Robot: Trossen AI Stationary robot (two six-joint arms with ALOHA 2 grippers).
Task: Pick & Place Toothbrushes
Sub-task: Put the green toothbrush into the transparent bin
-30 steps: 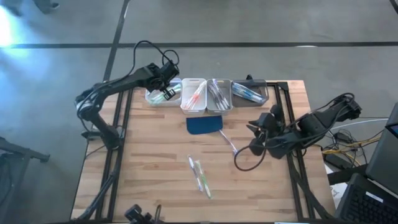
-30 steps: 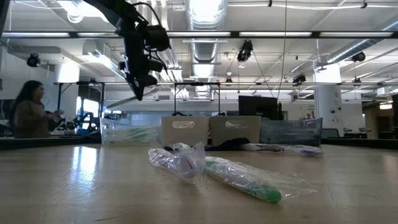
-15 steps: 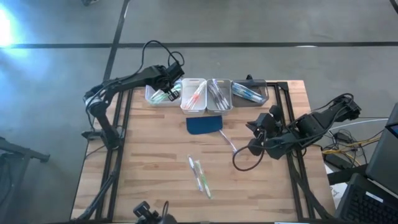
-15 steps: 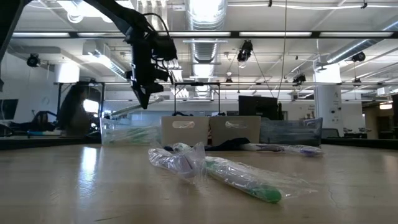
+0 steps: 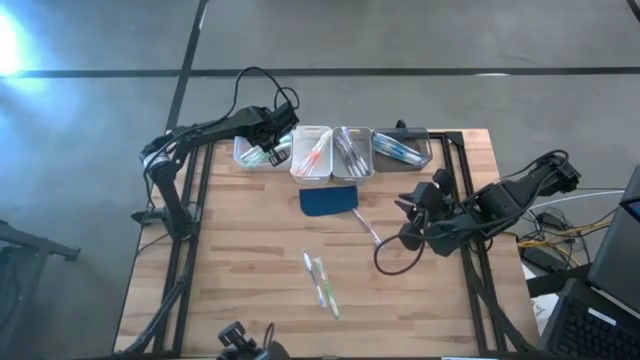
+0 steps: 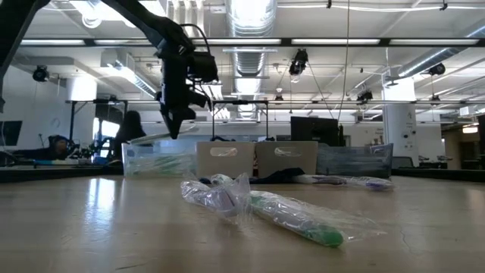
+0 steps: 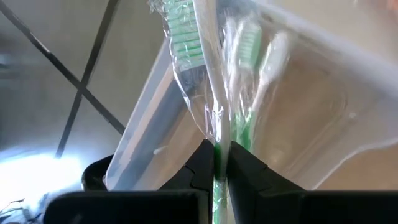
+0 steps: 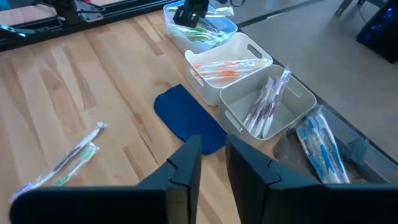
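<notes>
Now the wrapped green toothbrush [image 7: 219, 93], pinched in my left claw [image 5: 272, 148], has travelled over the clear bin [image 5: 252, 156] at the desk's [image 5: 240, 260] far edge; release looks due. My right claw [image 8: 212, 163] waits, narrowly parted, empty.

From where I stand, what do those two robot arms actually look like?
Both are slim, dark, jointed arms with loose black cables looping off them. The left gripper and the right gripper each end in two flat, dark, blade-like fingers. No markings can be made out.
</notes>
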